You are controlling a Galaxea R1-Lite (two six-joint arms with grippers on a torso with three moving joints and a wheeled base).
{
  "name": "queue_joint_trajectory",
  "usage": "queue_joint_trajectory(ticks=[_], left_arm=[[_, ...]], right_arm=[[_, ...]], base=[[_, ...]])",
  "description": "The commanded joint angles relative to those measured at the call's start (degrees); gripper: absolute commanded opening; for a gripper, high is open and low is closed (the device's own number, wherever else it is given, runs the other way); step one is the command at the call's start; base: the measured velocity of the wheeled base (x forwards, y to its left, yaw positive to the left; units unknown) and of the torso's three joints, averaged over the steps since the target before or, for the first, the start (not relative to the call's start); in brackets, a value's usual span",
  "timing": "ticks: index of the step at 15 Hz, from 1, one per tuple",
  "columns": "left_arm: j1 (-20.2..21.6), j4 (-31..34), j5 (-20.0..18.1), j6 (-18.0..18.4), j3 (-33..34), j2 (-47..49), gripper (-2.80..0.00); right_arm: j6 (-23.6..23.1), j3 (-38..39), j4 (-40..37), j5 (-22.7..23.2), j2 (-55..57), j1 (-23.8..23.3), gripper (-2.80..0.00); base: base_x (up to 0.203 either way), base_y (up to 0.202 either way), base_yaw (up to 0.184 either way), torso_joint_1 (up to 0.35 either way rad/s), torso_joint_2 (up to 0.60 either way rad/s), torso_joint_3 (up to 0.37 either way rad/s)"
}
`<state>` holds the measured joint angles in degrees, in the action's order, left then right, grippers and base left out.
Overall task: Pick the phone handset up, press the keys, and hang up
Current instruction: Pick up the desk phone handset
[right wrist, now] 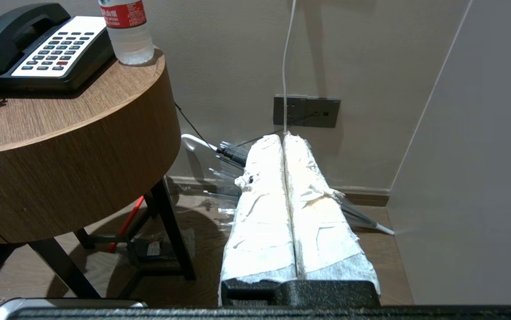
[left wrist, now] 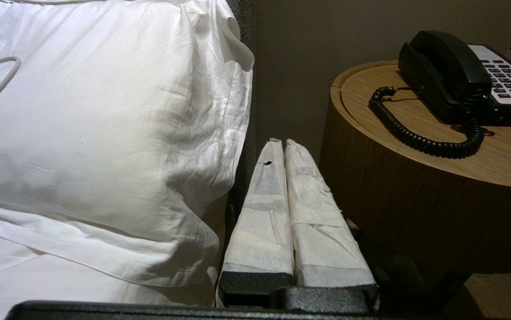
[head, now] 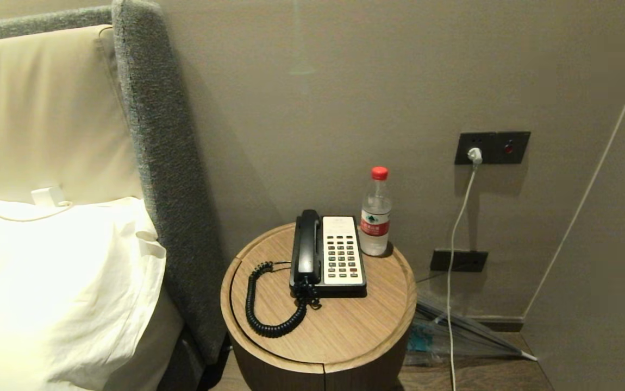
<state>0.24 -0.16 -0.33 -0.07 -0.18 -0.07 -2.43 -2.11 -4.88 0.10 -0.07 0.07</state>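
Both grippers hang beside the round wooden table (head: 269,347), the left gripper (left wrist: 281,143) between it and the white pillow (left wrist: 104,133), the right gripper (right wrist: 282,138) over the floor, each with its wrapped fingers pressed together and holding nothing. On the table, the phone handset (head: 307,245) rests in its cradle on the left side of the phone base (head: 342,255), its coiled cord (head: 261,309) looping across the wood. Just right of the base stands a water bottle (head: 376,214) with a red cap.

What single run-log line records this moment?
phase: start | phone handset: on cradle | left gripper: shut, empty, above tabletop height | right gripper: shut, empty, just above tabletop height | water bottle: upright beside phone
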Motion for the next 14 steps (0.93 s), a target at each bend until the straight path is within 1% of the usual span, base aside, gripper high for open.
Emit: queue_joint_trajectory(ticks=[1, 11, 14], left_arm=[[0.0, 0.0, 0.0, 0.0, 0.0, 0.1, -2.8], [0.0, -0.1, 0.0, 0.5, 0.0, 0.1, -2.8], [0.0, -0.1, 0.0, 0.5, 0.0, 0.1, -2.8]], right_arm=[[0.0, 0.0, 0.0, 0.0, -0.6, 0.0, -2.8], [0.0, 0.0, 0.0, 0.0, -0.6, 0.0, -2.8], [0.0, 0.0, 0.0, 0.0, -0.6, 0.0, -2.8]], base=[[0.0, 0.0, 0.0, 0.0, 0.0, 0.0], [0.0, 0.0, 0.0, 0.0, 0.0, 0.0], [0.0, 0.0, 0.0, 0.002, 0.0, -0.087]])
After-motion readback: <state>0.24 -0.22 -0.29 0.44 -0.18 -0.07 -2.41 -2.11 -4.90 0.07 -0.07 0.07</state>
